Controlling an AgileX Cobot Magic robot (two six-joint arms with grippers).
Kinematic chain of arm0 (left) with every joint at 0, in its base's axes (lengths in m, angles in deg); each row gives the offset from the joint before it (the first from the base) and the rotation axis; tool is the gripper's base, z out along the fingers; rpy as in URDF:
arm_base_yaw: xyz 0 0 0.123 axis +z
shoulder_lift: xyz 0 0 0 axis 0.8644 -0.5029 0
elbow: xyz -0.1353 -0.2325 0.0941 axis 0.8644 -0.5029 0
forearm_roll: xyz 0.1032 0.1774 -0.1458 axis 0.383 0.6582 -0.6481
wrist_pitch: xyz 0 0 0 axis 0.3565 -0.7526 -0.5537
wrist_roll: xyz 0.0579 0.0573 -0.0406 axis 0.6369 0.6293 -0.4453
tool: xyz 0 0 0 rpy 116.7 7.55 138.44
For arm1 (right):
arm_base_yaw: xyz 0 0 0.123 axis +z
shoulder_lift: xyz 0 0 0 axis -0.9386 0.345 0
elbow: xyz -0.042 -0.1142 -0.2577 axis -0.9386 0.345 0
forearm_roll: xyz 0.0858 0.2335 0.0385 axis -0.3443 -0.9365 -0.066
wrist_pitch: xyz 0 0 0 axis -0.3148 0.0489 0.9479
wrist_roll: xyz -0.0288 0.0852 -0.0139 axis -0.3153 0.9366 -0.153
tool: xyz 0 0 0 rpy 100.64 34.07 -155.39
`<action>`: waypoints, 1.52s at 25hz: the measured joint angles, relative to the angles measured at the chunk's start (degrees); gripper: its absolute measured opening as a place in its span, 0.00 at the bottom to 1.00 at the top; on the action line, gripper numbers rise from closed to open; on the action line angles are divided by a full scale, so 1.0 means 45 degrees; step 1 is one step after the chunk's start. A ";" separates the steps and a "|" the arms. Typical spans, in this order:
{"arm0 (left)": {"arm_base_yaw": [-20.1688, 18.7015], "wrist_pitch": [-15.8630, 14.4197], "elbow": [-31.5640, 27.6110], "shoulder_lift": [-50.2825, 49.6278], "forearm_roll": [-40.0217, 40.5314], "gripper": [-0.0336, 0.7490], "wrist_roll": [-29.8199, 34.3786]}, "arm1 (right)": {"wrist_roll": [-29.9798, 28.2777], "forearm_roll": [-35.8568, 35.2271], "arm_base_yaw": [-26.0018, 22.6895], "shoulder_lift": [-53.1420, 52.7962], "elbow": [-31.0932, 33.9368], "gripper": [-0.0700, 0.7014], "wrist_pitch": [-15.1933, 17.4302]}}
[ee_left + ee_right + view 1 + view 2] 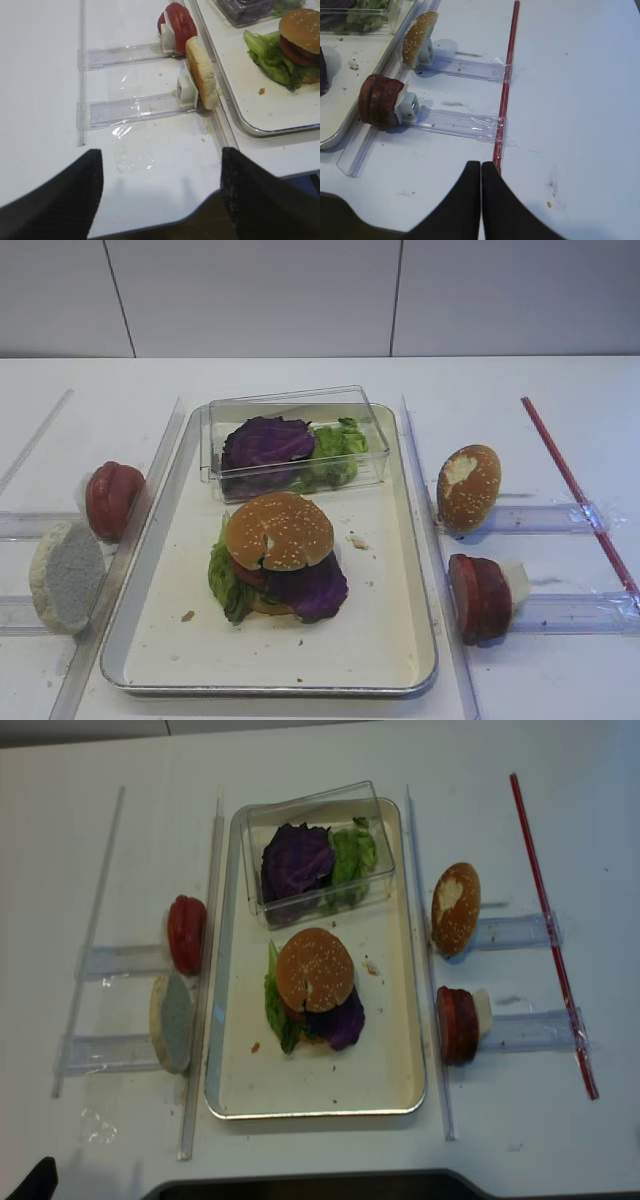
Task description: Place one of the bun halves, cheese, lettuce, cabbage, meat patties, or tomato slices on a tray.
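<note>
- Right wrist view: right gripper [480, 200] pinched shut, empty, parked off the tray [335, 135].
- Left gripper [160, 185] spread wide, empty.
- Burger [278, 558] looks stacked; next I'd guess the sesame bun half [468, 487] beside the tray.

Light from overhead fills every view, dim and uneven in the realsense view; shadows under the food are short and soft. The white bench [520, 680] looks washed out, bluish in the right wrist view. Glare glints on the clear plastic strips [130, 107]. The near, dark end effector [480, 200] looks slightly soft.
</note>
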 joint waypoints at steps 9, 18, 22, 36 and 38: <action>0.0000 0.0000 0.0000 0.0000 0.0000 0.64 0.0000 | 0.0023 0.0000 0.0000 0.0000 0.0000 0.12 -0.0058; 0.0000 0.0000 0.0000 0.0000 0.0000 0.65 0.0000 | 0.0023 0.0000 0.0000 0.0000 0.0000 0.12 -0.0058; 0.0000 0.0000 0.0000 0.0000 0.0000 0.65 0.0000 | 0.0023 0.0000 0.0000 0.0000 0.0000 0.12 -0.0058; 0.0000 0.0000 0.0000 0.0000 0.0000 0.64 0.0000 | 0.0023 0.0000 0.0000 0.0000 0.0000 0.12 -0.0058; 0.0000 0.0000 0.0000 0.0000 0.0000 0.65 0.0000 | 0.0023 0.0000 0.0000 0.0000 0.0000 0.12 -0.0058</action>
